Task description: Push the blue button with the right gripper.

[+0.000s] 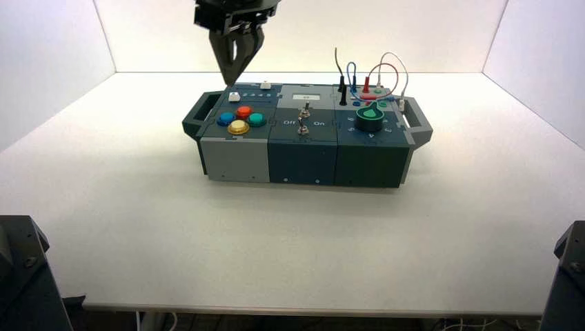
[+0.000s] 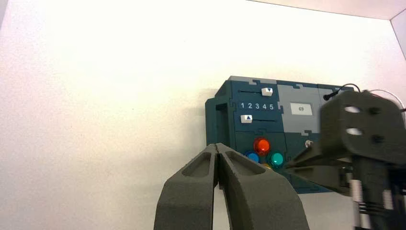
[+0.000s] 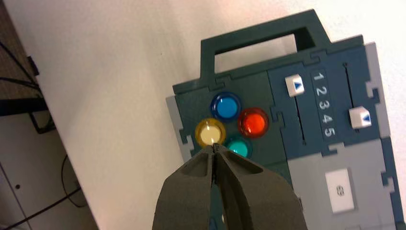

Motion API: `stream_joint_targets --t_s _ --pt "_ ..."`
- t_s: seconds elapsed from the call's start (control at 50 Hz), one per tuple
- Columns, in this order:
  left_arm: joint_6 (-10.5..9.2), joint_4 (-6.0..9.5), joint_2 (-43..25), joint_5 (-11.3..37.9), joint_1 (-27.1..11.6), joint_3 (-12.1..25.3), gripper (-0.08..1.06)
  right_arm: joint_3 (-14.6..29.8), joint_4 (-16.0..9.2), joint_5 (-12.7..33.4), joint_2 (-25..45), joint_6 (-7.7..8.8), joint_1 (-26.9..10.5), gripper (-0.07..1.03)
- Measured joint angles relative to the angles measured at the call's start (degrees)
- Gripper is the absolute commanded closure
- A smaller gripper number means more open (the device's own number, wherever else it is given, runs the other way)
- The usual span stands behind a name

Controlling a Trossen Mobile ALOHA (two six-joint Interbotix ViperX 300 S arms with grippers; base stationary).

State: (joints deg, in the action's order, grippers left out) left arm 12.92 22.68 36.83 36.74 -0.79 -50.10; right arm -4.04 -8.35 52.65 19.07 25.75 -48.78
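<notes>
The blue button (image 1: 225,118) is the leftmost of a four-button cluster on the left end of the box (image 1: 234,158). It also shows in the right wrist view (image 3: 225,106) and the left wrist view (image 2: 252,156). My right gripper (image 3: 214,145) is shut and empty. It hangs above the cluster with its tip over the gap between the yellow and teal buttons, short of the blue one. In the high view it comes down from the top edge (image 1: 230,81). My left gripper (image 2: 218,145) is shut and empty, held high to the left of the box.
Red (image 3: 253,122), yellow (image 3: 210,132) and teal (image 3: 239,147) buttons surround the blue one. Two white sliders (image 3: 294,86) flank the numbers 1 to 5. A toggle switch (image 1: 302,118), a green knob (image 1: 370,117) and wires (image 1: 376,79) lie further right. The box's left handle (image 1: 196,114) sticks out.
</notes>
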Motion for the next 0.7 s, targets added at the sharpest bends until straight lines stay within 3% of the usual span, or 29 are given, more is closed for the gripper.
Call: stream_joint_targets --t_s 0.28,0.7 --pt "0.00 0.09 0.00 -0.09 0.09 0.00 1.01 3.25 1.05 -0.09 4.04 0.00 0.00 0.99" --pt "0.00 0.00 0.00 -0.26 0.09 0.00 1.01 3.69 1.49 -2.72 7.03 0.09 0.00 0.99"
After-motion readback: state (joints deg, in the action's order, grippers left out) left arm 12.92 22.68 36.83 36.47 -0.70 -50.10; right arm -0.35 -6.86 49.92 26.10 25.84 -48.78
